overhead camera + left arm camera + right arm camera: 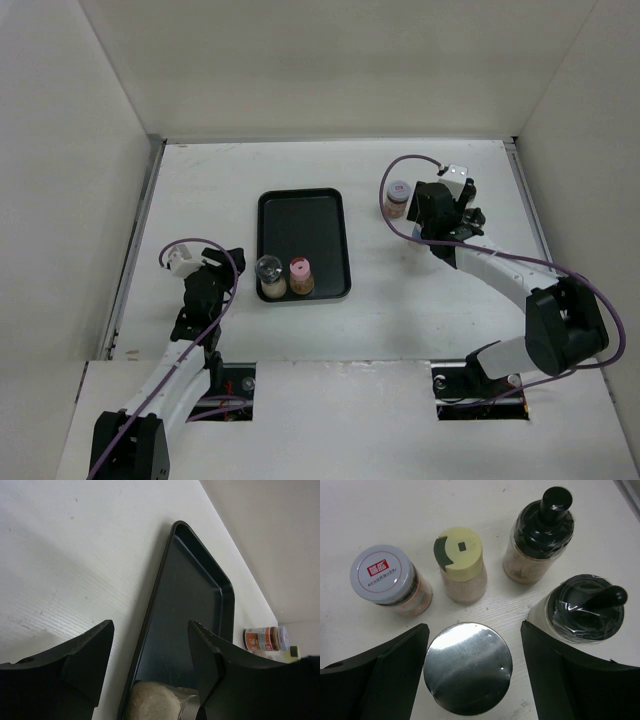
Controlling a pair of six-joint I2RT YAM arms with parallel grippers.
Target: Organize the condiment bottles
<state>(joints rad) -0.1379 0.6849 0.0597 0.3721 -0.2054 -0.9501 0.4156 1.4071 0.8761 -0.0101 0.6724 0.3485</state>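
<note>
Two bottles (300, 277) stand in the tray (303, 215), five sit clustered on the table (200, 180) to its right, so I'm early: right gripper (473, 627) jaws apart around the silver-capped bottle (467, 680), not gripping; left gripper (151, 625) jaws apart, empty, beside the tray.

A white desk (200, 180) spreads beneath the left claw (150, 630) and right claw (474, 627); plain white walls (330, 60) rise beyond both, evenly lit.
</note>
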